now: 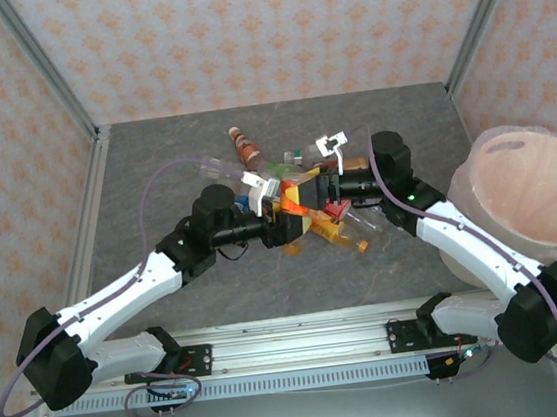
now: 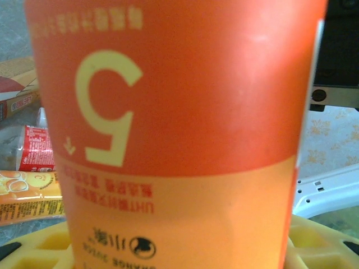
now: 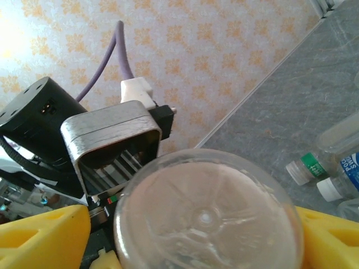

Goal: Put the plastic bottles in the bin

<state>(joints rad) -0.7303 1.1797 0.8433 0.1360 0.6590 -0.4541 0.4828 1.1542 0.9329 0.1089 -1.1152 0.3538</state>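
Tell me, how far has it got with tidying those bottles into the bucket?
Barely started: the bin looks empty. The left tool grips an orange-labelled bottle; the right tool straddles a clear bottle base. The pile of bottles waits on the table.

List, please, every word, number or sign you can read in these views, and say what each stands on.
"5": large pale numeral, upside down, on the orange-labelled plastic bottle.
Small print under it, same label: too blurred to read.
Red-and-white bottle label: too small to read.
Blue-and-white bottle label: cut off, unreadable.
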